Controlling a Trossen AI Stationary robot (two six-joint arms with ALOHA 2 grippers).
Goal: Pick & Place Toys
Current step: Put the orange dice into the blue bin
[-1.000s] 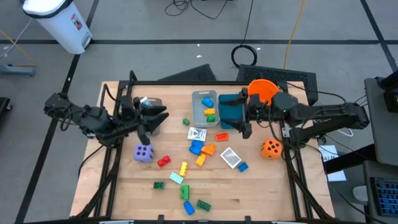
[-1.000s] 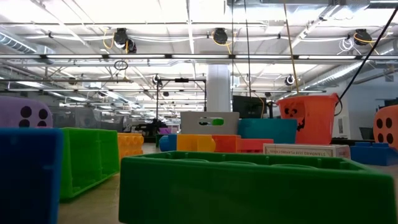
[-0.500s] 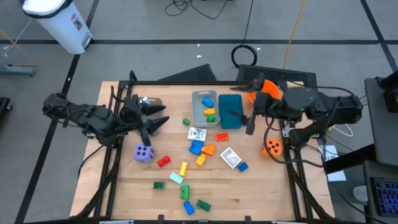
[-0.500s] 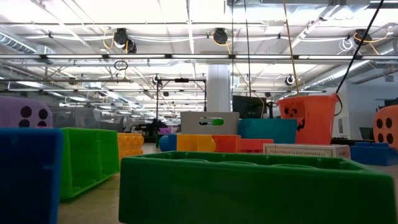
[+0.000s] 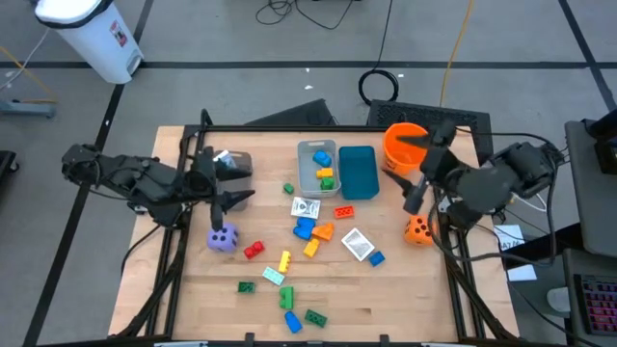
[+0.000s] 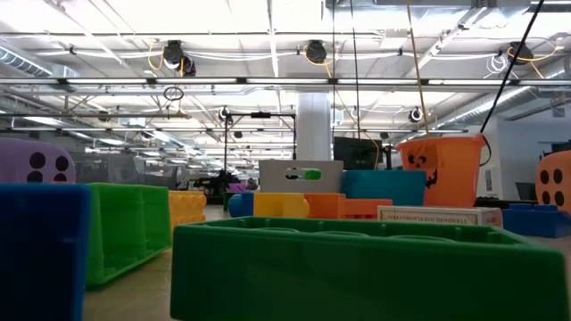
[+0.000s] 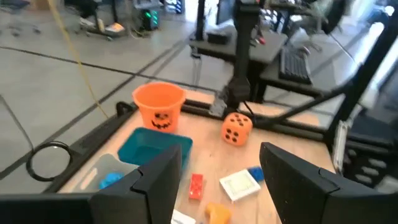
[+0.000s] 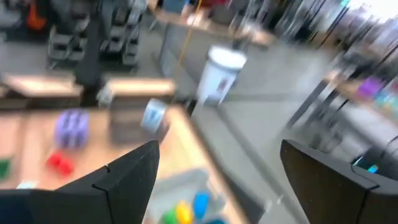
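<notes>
Small bricks point(image 5: 307, 229) in red, green, blue, yellow and orange lie scattered over the middle of the table, with two white packets point(image 5: 357, 243) among them. A purple die point(image 5: 222, 238) rests on the left and an orange die point(image 5: 417, 229) on the right. My left gripper point(image 5: 239, 188) hovers open just beyond the purple die, its fingers point(image 7: 160, 186) with nothing between them. My right gripper point(image 5: 411, 173) hangs open in the air between the orange bucket point(image 5: 403, 145) and the orange die. The low view shows no gripper.
A grey bin point(image 5: 318, 166) with a few bricks in it and a teal bin point(image 5: 357, 172) stand side by side at the far middle. A dark box point(image 5: 234, 161) sits at the far left. Green bricks point(image 6: 357, 267) lie by the near edge.
My right gripper has swung from over the teal bin toward the table's right edge and risen, turning as it went; its fingers stay open. My left gripper has rolled and shifted slightly toward the near edge. No toy has moved.
</notes>
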